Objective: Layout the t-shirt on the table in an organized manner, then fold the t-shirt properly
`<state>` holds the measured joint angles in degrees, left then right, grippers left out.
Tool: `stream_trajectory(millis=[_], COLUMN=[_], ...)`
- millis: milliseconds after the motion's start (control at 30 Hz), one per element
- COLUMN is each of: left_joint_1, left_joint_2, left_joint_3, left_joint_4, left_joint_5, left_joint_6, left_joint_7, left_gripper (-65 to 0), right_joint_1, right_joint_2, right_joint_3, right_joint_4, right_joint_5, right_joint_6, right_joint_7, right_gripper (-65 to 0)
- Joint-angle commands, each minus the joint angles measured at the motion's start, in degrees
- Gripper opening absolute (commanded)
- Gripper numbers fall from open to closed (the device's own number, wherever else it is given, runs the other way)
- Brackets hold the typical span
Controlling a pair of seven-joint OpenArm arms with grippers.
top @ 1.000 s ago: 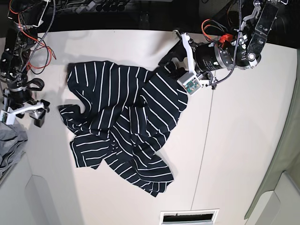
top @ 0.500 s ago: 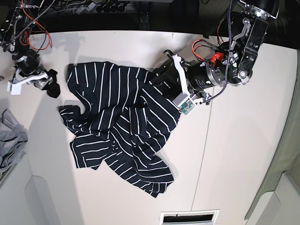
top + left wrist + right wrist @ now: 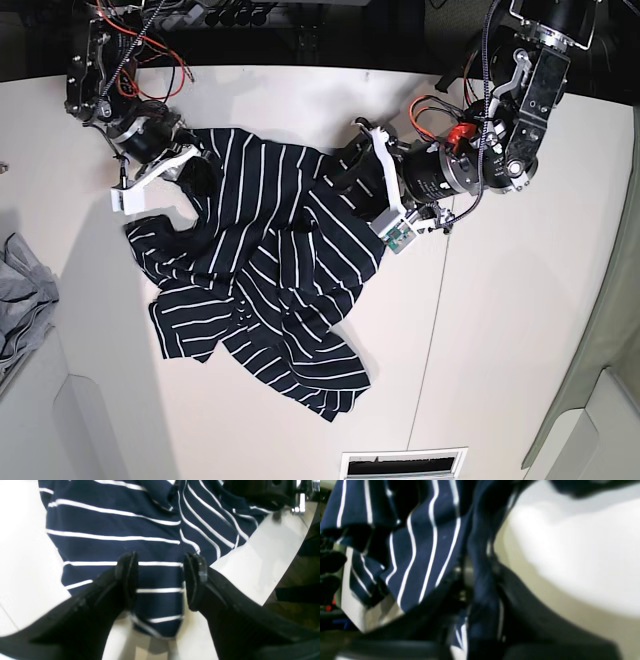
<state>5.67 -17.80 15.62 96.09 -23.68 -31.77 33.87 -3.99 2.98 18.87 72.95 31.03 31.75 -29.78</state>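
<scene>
My right gripper (image 3: 190, 172) has crossed from the table's (image 3: 520, 320) left edge, where it hung a second ago clear of the cloth, up to the t-shirt's (image 3: 265, 270) far-left corner. It now sits on that corner near the far edge. In the right wrist view its fingers have come together on a fold of the striped fabric (image 3: 480, 580), which bunches up between them, though the picture is blurred. My left gripper (image 3: 160, 580) has slid from the shirt's far-right tip further over the cloth. Its gripper is well above the cloth and slants down, reaching in from the right side of the table. The two black fingers (image 3: 126, 577) stand apart, above a striped edge of the shirt that lies flat on the white top, with nothing clamped. The t-shirt itself stays crumpled over the middle-left of the table, its hem trailing toward the near edge. A grey cloth (image 3: 20, 300) hangs off the left edge.
</scene>
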Motion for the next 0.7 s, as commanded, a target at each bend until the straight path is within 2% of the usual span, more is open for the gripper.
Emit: stream_trajectory(millis=[0, 167, 333, 467, 600, 667], left_joint_1=[-0.7, -0.7, -0.7, -0.7, -1.3, -3.1], left_joint_2=[-0.2, -0.5, -0.5, -0.4, 0.6, 1.6], left_joint_3=[-0.3, -3.0, -8.6, -6.9, -3.2, -2.2], left_joint_4=[0.8, 0.9, 0.9, 0.2, -4.0, -7.6], left_joint_5=[-0.9, -0.9, -1.2, -2.4, 2.0, 3.9], left_joint_6=[-0.2, -0.1, 2.6, 2.6, 2.9, 5.4], left_joint_7=[-1.0, -1.0, -1.9, -2.3, -7.4, -8.7], left_gripper=[-33.3, -33.3, -33.2, -33.2, -33.2, -33.2], right_joint_1=[0.6, 0.6, 0.6, 0.6, 0.4, 0.3], right_joint_2=[0.7, 0.7, 1.0, 1.5, 1.5, 1.5], right_joint_3=[0.2, 4.2, 8.9, 9.8, 9.8, 10.4], right_joint_4=[0.9, 0.9, 0.9, 0.9, 0.9, 0.9], right_joint_5=[0.7, 0.9, 0.9, 1.5, 1.5, 1.5], right_joint_6=[0.4, 0.4, 0.4, 0.4, 0.4, 0.4], right_joint_7=[1.8, 2.1, 0.5, -0.4, -2.3, -3.2], right_gripper=[-65.0, -65.0, -65.0, -65.0, -65.0, -65.0])
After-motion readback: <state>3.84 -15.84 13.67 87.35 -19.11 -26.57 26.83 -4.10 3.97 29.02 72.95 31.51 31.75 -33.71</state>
